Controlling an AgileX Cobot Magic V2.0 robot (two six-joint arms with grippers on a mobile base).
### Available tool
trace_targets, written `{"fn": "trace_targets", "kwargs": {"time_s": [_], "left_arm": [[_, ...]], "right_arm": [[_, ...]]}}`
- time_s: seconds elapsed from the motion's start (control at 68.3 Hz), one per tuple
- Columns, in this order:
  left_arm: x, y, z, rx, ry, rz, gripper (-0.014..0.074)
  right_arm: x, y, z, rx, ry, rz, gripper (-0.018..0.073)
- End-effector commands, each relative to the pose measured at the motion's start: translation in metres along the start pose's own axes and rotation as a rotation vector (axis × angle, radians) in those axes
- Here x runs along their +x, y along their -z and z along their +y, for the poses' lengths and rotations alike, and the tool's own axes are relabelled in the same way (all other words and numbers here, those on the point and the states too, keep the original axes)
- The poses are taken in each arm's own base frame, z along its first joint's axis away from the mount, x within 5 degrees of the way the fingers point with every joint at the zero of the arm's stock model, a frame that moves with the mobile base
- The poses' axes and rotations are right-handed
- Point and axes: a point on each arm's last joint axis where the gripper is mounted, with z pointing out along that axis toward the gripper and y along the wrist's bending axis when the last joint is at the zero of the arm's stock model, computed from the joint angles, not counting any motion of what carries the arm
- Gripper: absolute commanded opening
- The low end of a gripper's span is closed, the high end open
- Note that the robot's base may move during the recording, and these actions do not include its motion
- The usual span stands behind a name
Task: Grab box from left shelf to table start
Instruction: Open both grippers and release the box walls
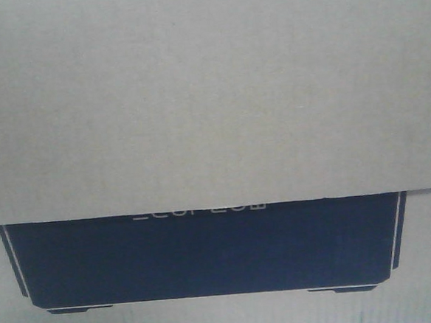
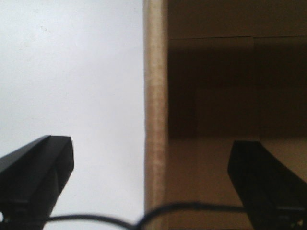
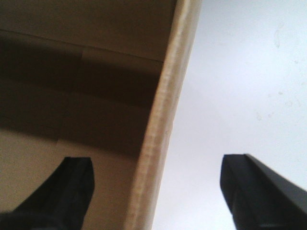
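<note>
- Left gripper (image 2: 151, 184) stands wide open, straddling the box's left wall (image 2: 154, 115); one finger (image 2: 36, 170) hangs outside over the table (image 2: 72, 72), the other (image 2: 264, 184) sits inside the box cavity; neither pad touches cardboard, so you are holding nothing on this side.
- Right gripper (image 3: 153, 189) mirrors it, jaws spread wide across the right wall (image 3: 163, 124); the inner finger (image 3: 62, 191) lies over the shadowed interior, the outer finger (image 3: 259, 189) over pale table; again no contact that you can see.
- Judged from this, the box (image 1: 211, 95) has already left the shelf and rests on or just above the table; whether its base is fully seated you cannot tell from these views, so confirm that before you draw back.
- To finish well, keep both jaws spread, lift both arms straight up along the walls together; drifting sideways would let an inner finger catch a wall and drag or tip the box.
- Watch the thin dark cable (image 2: 144, 215) crossing near the left wall's top edge; it could snag as you rise.
- Farther out, the front view is filled by brown cardboard and the dark blue printed panel (image 1: 207, 251) with faint lettering; the shelf is not visible, and nothing else shows that stands in your way.
</note>
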Motion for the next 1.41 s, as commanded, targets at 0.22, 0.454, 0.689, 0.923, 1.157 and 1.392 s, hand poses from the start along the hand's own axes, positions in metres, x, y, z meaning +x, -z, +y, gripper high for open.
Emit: {"fn": "trace_targets", "kwargs": {"time_s": [0.22,0.454,0.689,0.923,1.157,1.392], "left_arm": [[-0.005,0.095,0.004,0.021,0.006,-0.291,0.0571],[0.029,0.162,0.011,0.029,0.014,-0.479,0.0448],[0.084,0.195,0.017,0.039,0.020,-0.596,0.0022],[0.144,0.172,0.024,0.003,0.001,-0.666,-0.0092],[0.193,0.137,0.026,0.011,-0.013,-0.794,-0.0092],[0.224,0.098,0.025,0.035,-0.027,-0.960,-0.0092]], "right_arm": [[-0.001,0.073,0.007,0.017,0.006,-0.266,0.0586],[0.028,0.123,0.015,0.019,0.024,-0.380,0.0265],[0.080,0.156,0.021,0.027,0.036,-0.524,0.0062],[0.144,0.144,0.021,0.054,0.045,-0.592,0.0060],[0.192,0.119,0.020,0.068,0.045,-0.713,0.0060],[0.216,0.102,0.017,0.090,0.049,-0.875,0.0060]]}}
